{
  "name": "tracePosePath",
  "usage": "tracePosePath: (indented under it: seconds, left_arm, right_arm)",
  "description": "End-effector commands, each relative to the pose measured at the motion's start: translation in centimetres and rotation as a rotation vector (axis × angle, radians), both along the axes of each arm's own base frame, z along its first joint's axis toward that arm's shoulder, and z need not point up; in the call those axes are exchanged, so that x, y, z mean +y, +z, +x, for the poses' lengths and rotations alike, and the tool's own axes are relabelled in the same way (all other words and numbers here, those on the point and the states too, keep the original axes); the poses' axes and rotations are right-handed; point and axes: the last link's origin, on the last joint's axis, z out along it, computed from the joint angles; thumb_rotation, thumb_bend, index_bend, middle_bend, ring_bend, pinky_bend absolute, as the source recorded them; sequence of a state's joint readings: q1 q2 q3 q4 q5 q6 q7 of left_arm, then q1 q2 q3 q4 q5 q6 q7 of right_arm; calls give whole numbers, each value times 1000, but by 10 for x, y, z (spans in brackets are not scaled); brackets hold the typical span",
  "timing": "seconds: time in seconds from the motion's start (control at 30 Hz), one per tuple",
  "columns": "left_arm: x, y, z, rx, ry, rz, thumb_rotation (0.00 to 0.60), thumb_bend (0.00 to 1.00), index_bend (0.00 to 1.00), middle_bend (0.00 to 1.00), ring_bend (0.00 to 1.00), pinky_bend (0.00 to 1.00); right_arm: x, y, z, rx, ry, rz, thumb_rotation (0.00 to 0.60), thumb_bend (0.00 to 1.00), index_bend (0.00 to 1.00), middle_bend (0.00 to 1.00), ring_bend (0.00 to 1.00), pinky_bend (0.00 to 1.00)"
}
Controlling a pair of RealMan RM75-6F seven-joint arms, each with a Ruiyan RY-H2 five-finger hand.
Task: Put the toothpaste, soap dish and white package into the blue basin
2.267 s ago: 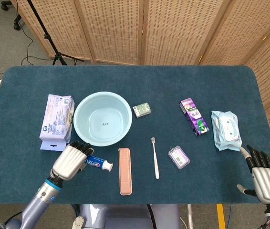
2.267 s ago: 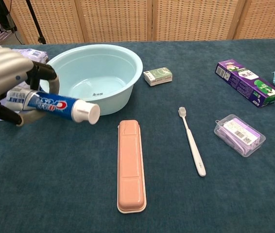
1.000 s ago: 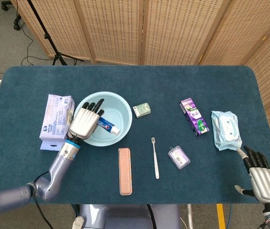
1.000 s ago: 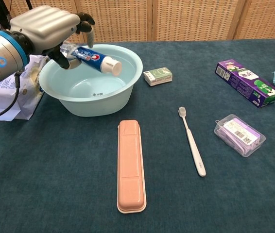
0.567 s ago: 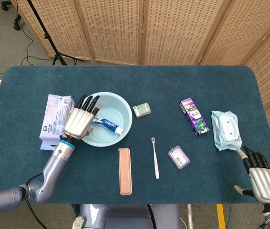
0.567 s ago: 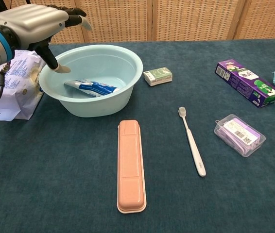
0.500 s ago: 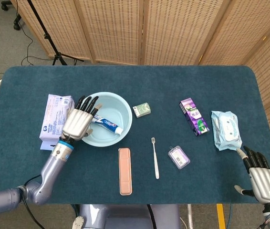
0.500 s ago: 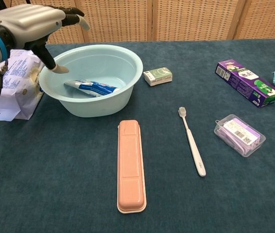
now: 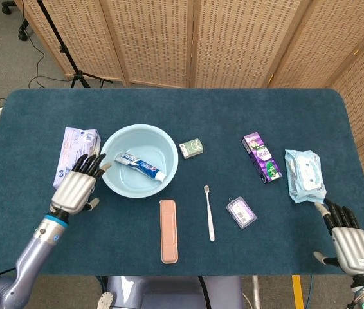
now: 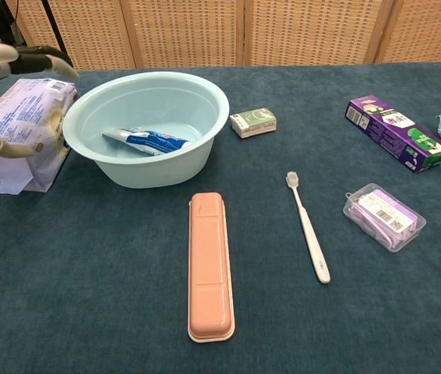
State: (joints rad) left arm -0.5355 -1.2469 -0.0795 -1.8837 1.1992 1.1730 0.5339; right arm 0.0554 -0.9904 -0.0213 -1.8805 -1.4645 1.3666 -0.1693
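Now toothpaste [image 9: 141,165] inside blue basin [image 9: 167,146], right of spread, empty left hand [image 9: 76,187] fingers [image 9: 91,165].

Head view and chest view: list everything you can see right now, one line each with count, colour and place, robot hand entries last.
table: one, dark teal cloth, under everything.
blue basin: one, pale blue, left of centre.
toothpaste: one, blue and white tube, lying inside the basin.
white package: one, white with blue print, left of the basin.
small box: one, green and white, right of the basin.
pink case: one, long, front of the basin.
toothbrush: one, white, right of the case.
clear box: one, purple label, right of the toothbrush.
purple box: one, right side.
wipes pack: one, light blue, far right.
left robot hand: empty, fingers apart, beside the package.
right robot hand: empty, front right corner.
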Motion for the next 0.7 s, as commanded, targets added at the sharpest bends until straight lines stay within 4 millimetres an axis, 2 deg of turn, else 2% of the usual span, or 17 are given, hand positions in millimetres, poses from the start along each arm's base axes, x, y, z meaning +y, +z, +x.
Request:
tracePosePath:
  seconds: [0.03,0.27,0.43,0.7]
  left_arm:
    - [-27,7,-19,-37,27,26,600,216,138,0,0,25]
    - [-56,15,-45,-52,63,77,600,221,146,0,0,25]
    - [-74,12,-66,-53,119,67,600,223,147,0,0,25]
    - [-85,8,-86,-68,159,70,600,233,153,0,0,26]
  right_arm:
    - [0,-1,0,3,0,1,600,105,0,0,0,0]
    - [0,-3,0,13,-2,2,600,105,0,0,0,0]
    - [0,-6,0,22,-6,9,600,105,0,0,0,0]
    - [-2,-12,1,29,2,22,600,105,0,0,0,0]
